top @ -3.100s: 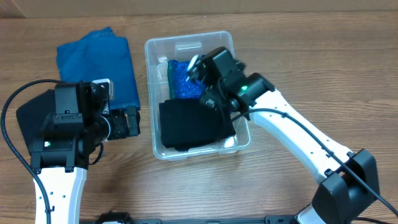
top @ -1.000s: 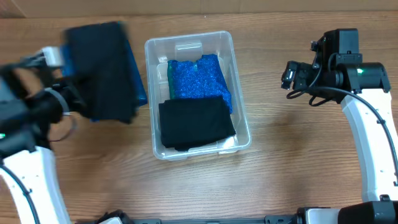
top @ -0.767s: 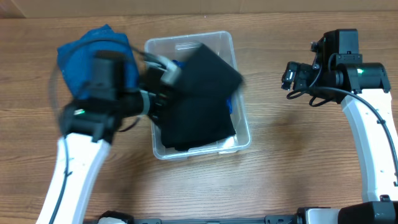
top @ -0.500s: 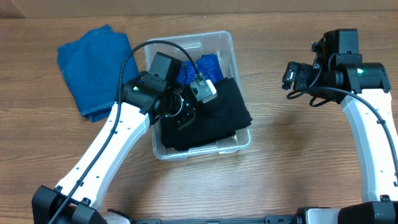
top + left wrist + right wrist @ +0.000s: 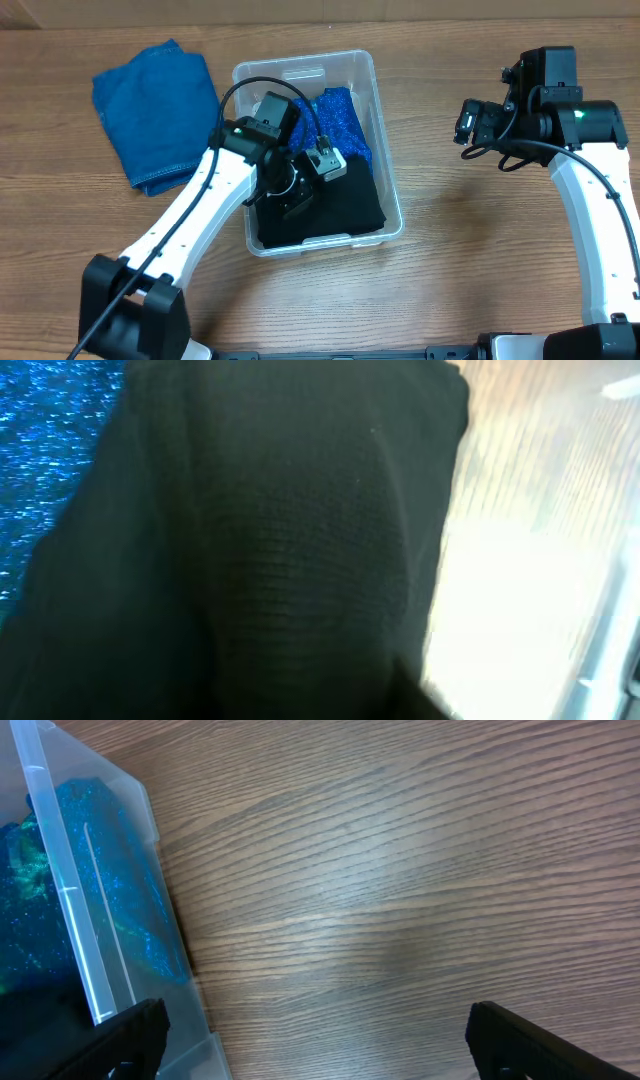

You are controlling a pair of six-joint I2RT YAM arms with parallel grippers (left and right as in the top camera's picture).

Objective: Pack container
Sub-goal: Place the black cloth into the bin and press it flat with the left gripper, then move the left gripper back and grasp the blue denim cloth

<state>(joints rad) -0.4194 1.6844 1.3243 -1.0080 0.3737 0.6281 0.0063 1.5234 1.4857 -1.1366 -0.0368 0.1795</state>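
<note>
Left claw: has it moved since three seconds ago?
Yes. The left claw went right, from the table beside the container into it, onto the black cloth.

Black knit cloth [image 5: 280, 560] fills the close-up.
It overlaps glittery blue fabric [image 5: 45, 450] at upper left (its fine ribbed weave shows); at right, blurred wood-grain worktop [image 5: 540, 460] and the container [image 5: 608, 650] wall's pale edge.

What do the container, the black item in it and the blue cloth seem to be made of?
Container: clear glossy plastic; its contents show through the walls. Black item: matte knitted fabric, probably; fine ribs show in the left wrist view. Blue cloth: woven textile, perhaps denim; stitched hem, folds.
</note>
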